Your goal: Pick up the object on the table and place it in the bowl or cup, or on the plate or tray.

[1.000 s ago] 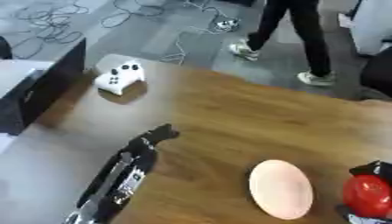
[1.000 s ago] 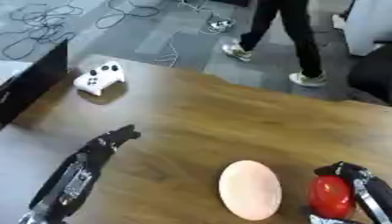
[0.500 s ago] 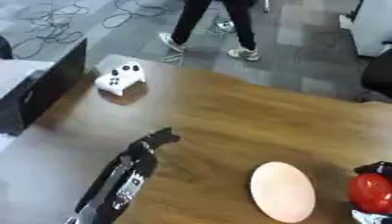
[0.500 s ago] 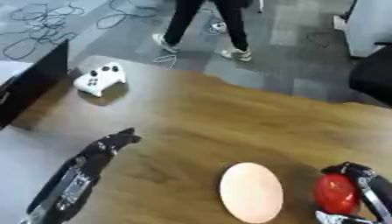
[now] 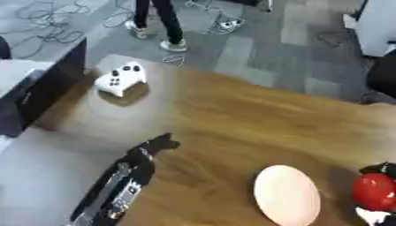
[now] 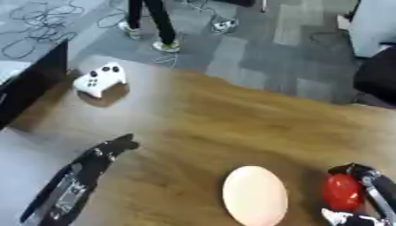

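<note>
A round red object (image 6: pixel 341 192) sits in my right hand (image 6: pixel 370 185) at the lower right, just above the wooden table (image 5: pixel 255 119); the hand's fingers curl round it. Just left of it a pale peach oval plate (image 5: pixel 287 194) lies on the table. A white game controller (image 5: pixel 120 79) rests near the table's far left corner. My left arm comes up from the lower left, and my left hand (image 5: pixel 158 145) hovers low over the table, well apart from the controller and the plate.
A black box-like unit (image 5: pixel 43 88) stands off the table's left edge. Beyond the far edge is grey carpet with loose cables (image 5: pixel 54 11). Bare wood stretches between the controller and the plate.
The picture has not shifted, so the camera held still. My left hand and the plate keep their places, but my right hand and the red object have moved a little.
</note>
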Motion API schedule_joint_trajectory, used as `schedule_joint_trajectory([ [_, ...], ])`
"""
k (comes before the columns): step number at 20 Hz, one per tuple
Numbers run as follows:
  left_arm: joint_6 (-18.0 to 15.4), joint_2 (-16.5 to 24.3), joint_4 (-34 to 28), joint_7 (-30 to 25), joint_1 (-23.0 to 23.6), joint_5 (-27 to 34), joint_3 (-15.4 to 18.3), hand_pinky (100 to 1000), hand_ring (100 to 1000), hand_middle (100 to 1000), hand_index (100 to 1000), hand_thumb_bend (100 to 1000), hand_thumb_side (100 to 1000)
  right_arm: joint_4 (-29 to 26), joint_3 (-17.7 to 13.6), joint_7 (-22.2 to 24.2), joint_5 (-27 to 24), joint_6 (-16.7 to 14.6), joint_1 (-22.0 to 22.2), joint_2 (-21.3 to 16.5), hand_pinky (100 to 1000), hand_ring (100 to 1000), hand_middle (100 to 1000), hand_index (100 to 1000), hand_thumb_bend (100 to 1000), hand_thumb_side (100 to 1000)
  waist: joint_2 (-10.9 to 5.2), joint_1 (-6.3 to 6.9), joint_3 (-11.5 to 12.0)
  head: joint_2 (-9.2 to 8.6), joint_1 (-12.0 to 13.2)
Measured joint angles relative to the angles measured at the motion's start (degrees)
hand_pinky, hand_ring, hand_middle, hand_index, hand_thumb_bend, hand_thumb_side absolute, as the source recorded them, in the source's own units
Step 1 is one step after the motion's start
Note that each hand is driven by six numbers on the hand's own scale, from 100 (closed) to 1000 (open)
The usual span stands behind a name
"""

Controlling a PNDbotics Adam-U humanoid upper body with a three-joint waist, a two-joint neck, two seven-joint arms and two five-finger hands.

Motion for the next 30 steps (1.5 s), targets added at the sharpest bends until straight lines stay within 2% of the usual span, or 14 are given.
schedule_joint_trajectory([
  [11,0.07,-0.43,0.01,-0.33,-0.15,0.13,-0.34,998,1000,780,866,170,982,1.67,-0.38,-1.06,-0.15,0.08,-0.86,-1.18,425,136,197,462,462,169,0.15,-0.15,0.50,-1.55,-1.22],
  [14,0.06,-0.43,0.04,-0.41,-0.34,0.15,-0.35,995,1000,749,864,171,984,1.38,-0.03,-1.03,-0.07,0.04,-1.23,-1.44,427,137,198,460,465,181,0.16,-0.15,0.52,-1.56,-1.50],
  [23,0.07,-0.44,0.27,-0.20,0.02,0.14,-0.31,995,1000,747,865,172,985,-8.45,1.04,1.04,0.42,0.54,-2.00,-2.56,428,141,198,456,463,193,0.16,-0.53,1.36,-1.55,-1.60],
  [30,0.12,-0.45,0.59,-0.14,0.10,0.14,-0.29,994,1000,747,865,175,985,-10.95,1.06,2.40,0.55,1.48,-1.98,-2.97,427,142,198,453,455,192,-0.45,-1.62,3.08,-1.56,-2.45],
])
